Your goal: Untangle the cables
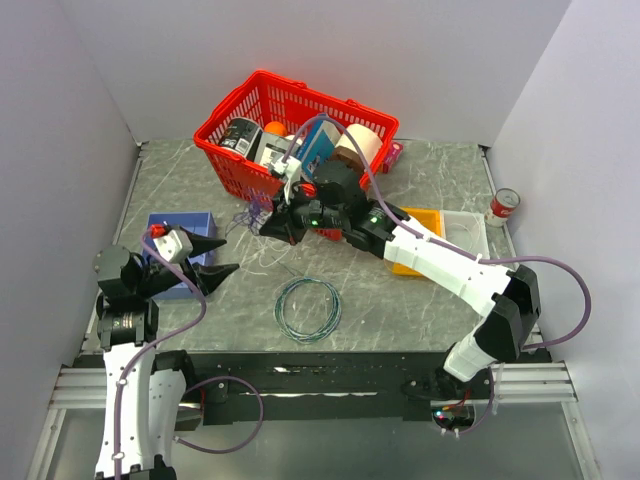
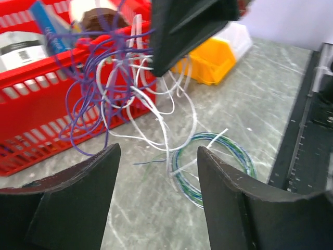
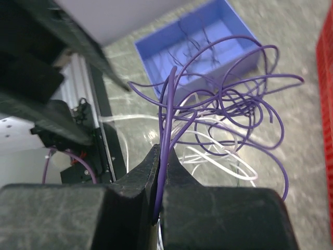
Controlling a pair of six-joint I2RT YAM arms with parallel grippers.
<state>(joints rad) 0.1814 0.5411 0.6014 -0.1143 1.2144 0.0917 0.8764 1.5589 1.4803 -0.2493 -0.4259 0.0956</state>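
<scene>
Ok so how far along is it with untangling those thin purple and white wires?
Early on. Done: some dark strands seem to lie in the blue tray. In hand: the right gripper is shut on a thin purple wire, holding it up off the table; the left gripper is open and empty, facing it. Left: its loops and the thin white wires are knotted together.

robot lab: white-walled test table (image 1: 420, 300), alu rail (image 1: 80, 385).
</scene>
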